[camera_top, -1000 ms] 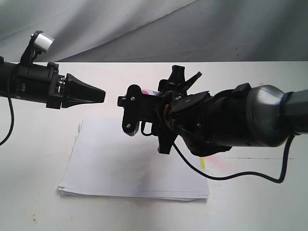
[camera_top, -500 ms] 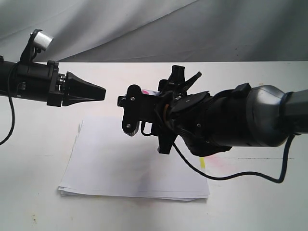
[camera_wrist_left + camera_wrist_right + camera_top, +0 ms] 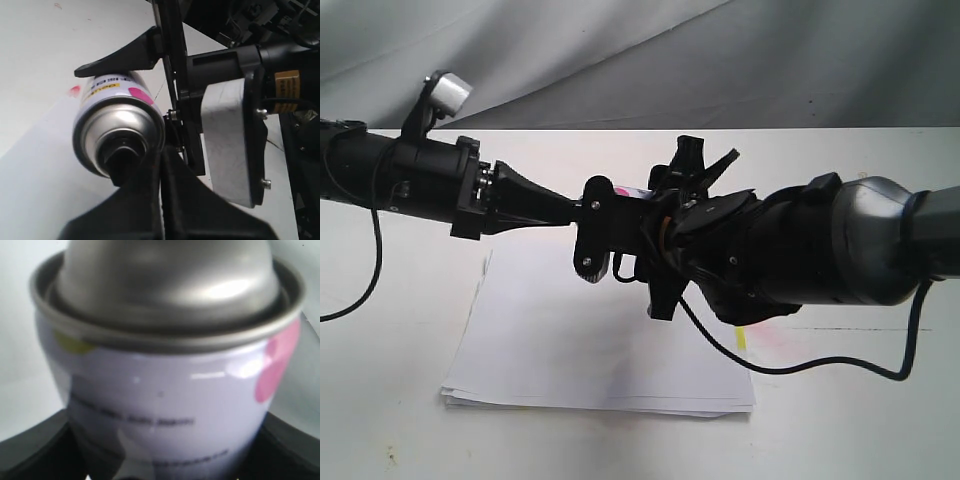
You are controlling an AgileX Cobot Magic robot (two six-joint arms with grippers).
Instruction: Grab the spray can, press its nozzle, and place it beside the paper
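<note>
We are gripping the spray can [image 3: 117, 125], a smooth silver cylinder with a domed shoulder and glossy white label, sideways in our right pincer [image 3: 592, 228], whose dark fingers are clamping its body above the 12 o'clock edge of the paper [image 3: 570, 350]. Our left pincer [image 3: 570, 207], tapered black fingers pressed together into a wedge, is pointing in from 9 o'clock and touching the stubby black nozzle [image 3: 120, 157]. The paper is lying as a flat, slightly ragged white stack on the matte counter [image 3: 880, 420].
</note>
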